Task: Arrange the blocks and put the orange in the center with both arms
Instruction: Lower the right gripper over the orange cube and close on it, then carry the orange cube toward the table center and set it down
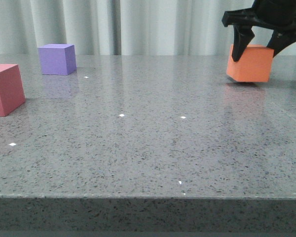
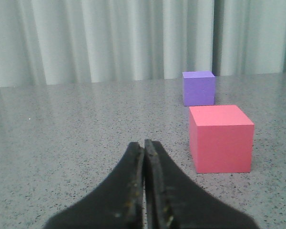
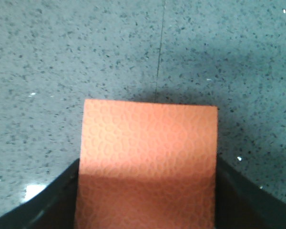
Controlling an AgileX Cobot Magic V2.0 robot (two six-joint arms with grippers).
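Note:
My right gripper [image 1: 260, 49] is shut on the orange cube [image 1: 250, 63] at the far right of the table. The cube hangs slightly tilted, at or just above the surface. In the right wrist view the cube [image 3: 148, 157] fills the gap between the black fingers [image 3: 52, 200]. The purple cube [image 1: 56, 59] sits at the far left. The pinkish-red cube [image 1: 5, 90] sits nearer, at the left edge. My left gripper [image 2: 144, 143] is shut and empty, low over the table, with the pinkish-red cube [image 2: 221, 138] and the purple cube [image 2: 199, 88] ahead of it. It is out of the front view.
The grey speckled table [image 1: 148, 148] runs to a front edge [image 1: 148, 198]. A pale curtain [image 1: 138, 24] hangs behind it. A thin seam [image 3: 159, 57] crosses the tabletop under the right gripper.

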